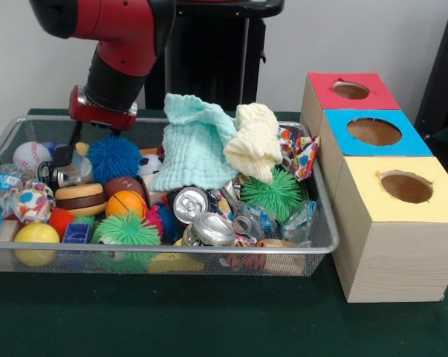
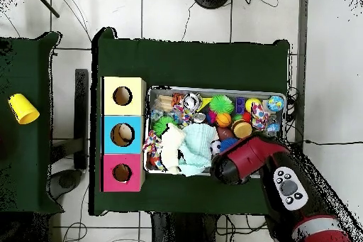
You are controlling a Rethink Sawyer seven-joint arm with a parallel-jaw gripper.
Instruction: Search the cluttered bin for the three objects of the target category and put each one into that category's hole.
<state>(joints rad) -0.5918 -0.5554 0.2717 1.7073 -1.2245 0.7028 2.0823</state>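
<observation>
A wire mesh bin [image 1: 171, 256] holds a jumble of toys, cloths and cans. My gripper [image 1: 66, 155] reaches down into the bin's back left corner, beside a blue spiky ball [image 1: 114, 158] and above a dark can [image 1: 60, 175]. What it touches is hidden by clutter. Two crushed silver cans [image 1: 201, 216] lie near the front middle. A mint cloth [image 1: 194, 145] and a pale yellow cloth [image 1: 255, 141] are heaped at the back. Red [image 1: 351, 91], blue [image 1: 374, 132] and yellow [image 1: 406, 186] boxes with round holes stand right of the bin. In the overhead view the arm [image 2: 244, 160] covers the gripper.
Also in the bin are a baseball [image 1: 30, 155], a toy burger [image 1: 81, 198], an orange ball [image 1: 125, 202], green spiky balls [image 1: 274, 195] and a yellow ball [image 1: 36, 236]. Something pale shows inside the blue box's hole [image 2: 124, 135]. A yellow cup [image 2: 23, 108] sits on a side table.
</observation>
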